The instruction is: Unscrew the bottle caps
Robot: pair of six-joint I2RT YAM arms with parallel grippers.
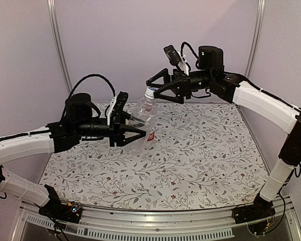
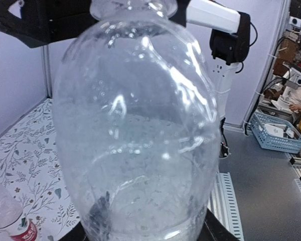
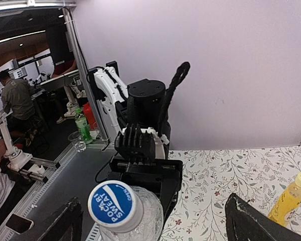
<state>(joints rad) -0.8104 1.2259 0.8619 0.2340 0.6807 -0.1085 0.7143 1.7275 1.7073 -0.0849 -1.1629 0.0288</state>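
Clear plastic is what the left claw (image 1: 138, 134) has closed on: a small unlabelled bottle (image 1: 142, 118), gripped around its belly and tilted with the neck toward one o'clock, seemingly lifted off the floral-patterned surface (image 1: 205, 150). That grip looks meant to stop the body turning. The bottle's blue-white round screw cap (image 3: 115, 205) is still on, offered to the right claw (image 1: 152, 89), which reaches in from two o'clock with jaws spread wide either side of the cap, holding nothing. In the right wrist view, a small bottle of yellow liquid (image 3: 289, 198) stands capped at four o'clock, awaiting its turn.
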